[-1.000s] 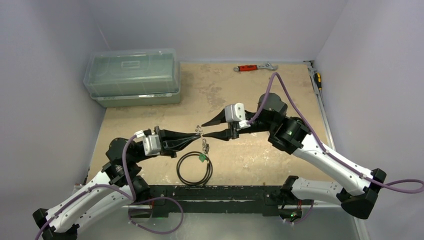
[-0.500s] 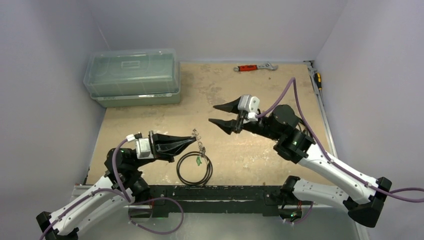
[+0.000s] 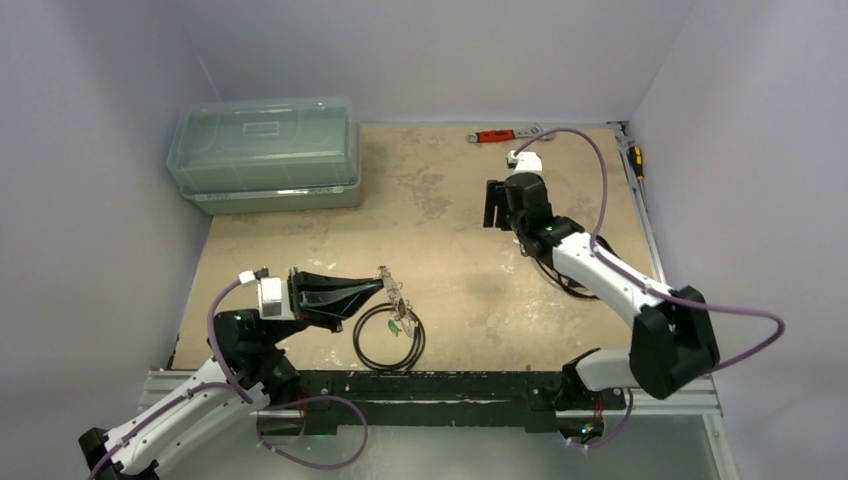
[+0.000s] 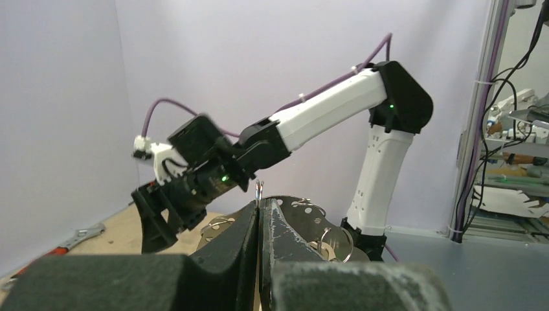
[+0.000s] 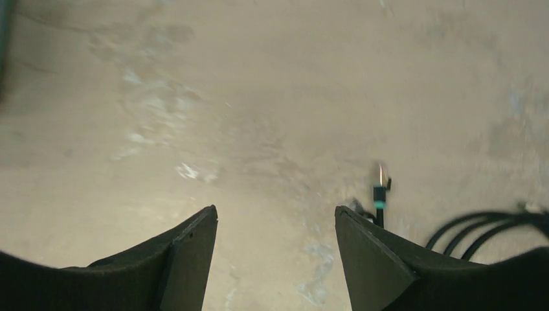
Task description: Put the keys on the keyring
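Starting nearest: left arm reaches in high from 7 o'clock, forearm about level, left gripper (image 3: 378, 286) clamped tight on the keyring (image 4: 259, 190), thin wire standing upright between its tips. Keys (image 3: 398, 300) dangle from it over the coil (image 3: 390, 338) at 6 o'clock. Right arm folded up at 1 o'clock, right gripper (image 3: 496, 205) pointing down, jaws spread wide, empty.

walls (image 3: 430, 50): plain pale lilac, three sides | table (image 3: 300, 240): worn, blotchy tan board | light: even, diffuse
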`<state>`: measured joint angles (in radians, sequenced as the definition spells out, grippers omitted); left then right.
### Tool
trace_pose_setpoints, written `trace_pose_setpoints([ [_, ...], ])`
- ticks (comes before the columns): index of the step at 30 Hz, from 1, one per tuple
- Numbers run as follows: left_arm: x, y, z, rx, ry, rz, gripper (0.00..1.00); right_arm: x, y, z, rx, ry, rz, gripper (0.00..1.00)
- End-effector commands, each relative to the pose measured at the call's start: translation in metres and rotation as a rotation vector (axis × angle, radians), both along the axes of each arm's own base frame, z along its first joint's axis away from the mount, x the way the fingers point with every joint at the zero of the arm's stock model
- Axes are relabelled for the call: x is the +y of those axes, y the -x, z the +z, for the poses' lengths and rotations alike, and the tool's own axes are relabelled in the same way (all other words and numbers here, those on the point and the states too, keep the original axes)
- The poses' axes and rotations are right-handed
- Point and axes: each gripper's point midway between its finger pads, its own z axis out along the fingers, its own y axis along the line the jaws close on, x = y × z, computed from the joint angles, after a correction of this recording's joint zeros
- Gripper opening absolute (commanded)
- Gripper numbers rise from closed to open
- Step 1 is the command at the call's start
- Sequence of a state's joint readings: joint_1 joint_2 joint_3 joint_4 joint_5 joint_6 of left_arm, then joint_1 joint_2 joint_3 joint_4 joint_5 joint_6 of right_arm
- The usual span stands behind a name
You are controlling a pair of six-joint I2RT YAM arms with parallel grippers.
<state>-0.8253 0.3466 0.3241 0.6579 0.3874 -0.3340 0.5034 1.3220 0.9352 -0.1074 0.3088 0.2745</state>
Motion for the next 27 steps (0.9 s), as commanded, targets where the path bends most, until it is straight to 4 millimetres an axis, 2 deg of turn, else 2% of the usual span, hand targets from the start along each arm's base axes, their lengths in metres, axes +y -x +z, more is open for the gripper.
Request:
trace_pose_setpoints([
  [1,0.012,0.004,0.02,0.005,0.095,0.002,0.0,-0.016,-0.004,-0.023,0.101,-0.072,-0.193,0.71],
  [5,0.013,0.003,0.021,0.01,0.087,0.014,0.0,-0.03,-0.008,-0.063,0.176,-0.058,-0.279,0.7],
  [8,0.012,0.002,0.02,0.015,0.083,0.013,0.0,-0.046,-0.015,-0.085,0.221,-0.056,-0.354,0.65],
  [11,0.008,0.001,0.018,0.02,0.07,0.007,0.0,-0.057,-0.02,-0.094,0.25,-0.102,-0.45,0.63],
  [15,0.007,0.001,0.018,0.021,0.062,0.003,0.0,-0.066,-0.016,-0.101,0.281,-0.128,-0.559,0.63],
  [22,0.006,0.001,0.017,0.021,0.055,-0.001,0.0,-0.074,-0.022,-0.108,0.276,-0.181,-0.635,0.62],
  [27,0.005,0.001,0.017,0.021,0.049,0.0,0.0,-0.082,-0.028,-0.127,0.305,-0.162,-0.668,0.55],
])
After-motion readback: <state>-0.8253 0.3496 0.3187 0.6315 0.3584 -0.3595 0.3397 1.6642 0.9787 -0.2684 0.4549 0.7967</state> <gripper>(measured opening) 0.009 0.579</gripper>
